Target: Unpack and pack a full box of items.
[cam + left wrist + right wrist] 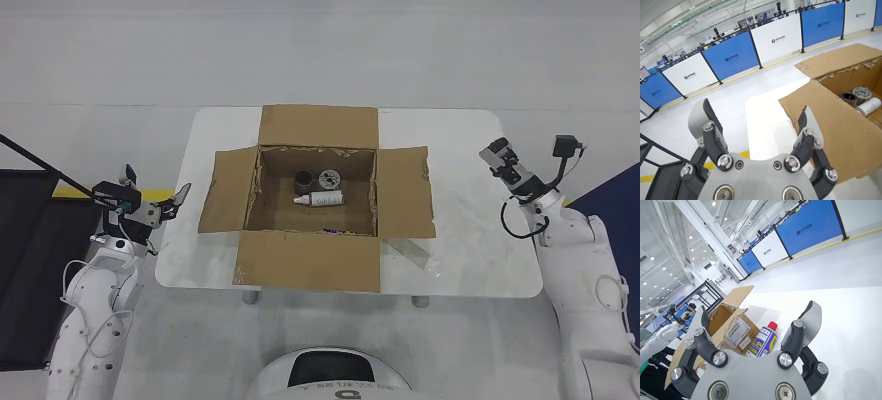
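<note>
An open cardboard box (310, 258) stands in the middle of the white table (470, 210) with all flaps spread out. On its floor are a dark cylinder (302, 182), a round metal part (328, 180) and a white canister (322, 199) lying on its side. The left wrist view shows the same dark cylinder (849, 97), metal part (862, 92) and canister (868, 108). My left gripper (173, 203) (755, 104) hangs open and empty off the table's left edge. My right gripper (495, 153) (757, 305) is open and empty over the table's far right. A red-capped spray can (763, 340) rests beside the box's outer wall.
A pale long item (415, 252) lies on the table in front of the box's right flap. A black frame (20, 260) stands on the floor left of the table. Bare tabletop lies to the right of the box.
</note>
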Action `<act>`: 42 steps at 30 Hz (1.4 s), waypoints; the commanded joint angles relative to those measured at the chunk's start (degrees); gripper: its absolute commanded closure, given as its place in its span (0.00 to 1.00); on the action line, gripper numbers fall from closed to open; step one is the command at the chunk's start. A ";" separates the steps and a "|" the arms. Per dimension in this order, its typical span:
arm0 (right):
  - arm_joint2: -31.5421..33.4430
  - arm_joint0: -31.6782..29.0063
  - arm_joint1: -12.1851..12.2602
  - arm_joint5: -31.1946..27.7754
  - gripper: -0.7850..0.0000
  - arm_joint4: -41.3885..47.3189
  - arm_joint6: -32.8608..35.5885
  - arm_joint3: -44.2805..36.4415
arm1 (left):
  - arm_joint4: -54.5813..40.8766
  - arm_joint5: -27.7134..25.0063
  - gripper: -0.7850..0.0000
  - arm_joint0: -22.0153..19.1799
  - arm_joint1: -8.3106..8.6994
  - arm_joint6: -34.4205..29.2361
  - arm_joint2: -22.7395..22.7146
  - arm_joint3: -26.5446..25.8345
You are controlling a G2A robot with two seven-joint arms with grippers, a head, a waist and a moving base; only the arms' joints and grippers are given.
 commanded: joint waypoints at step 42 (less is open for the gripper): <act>1.20 -1.30 0.49 19.65 0.00 18.66 7.28 0.69 | 0.00 0.00 0.00 0.00 0.00 0.00 0.00 0.00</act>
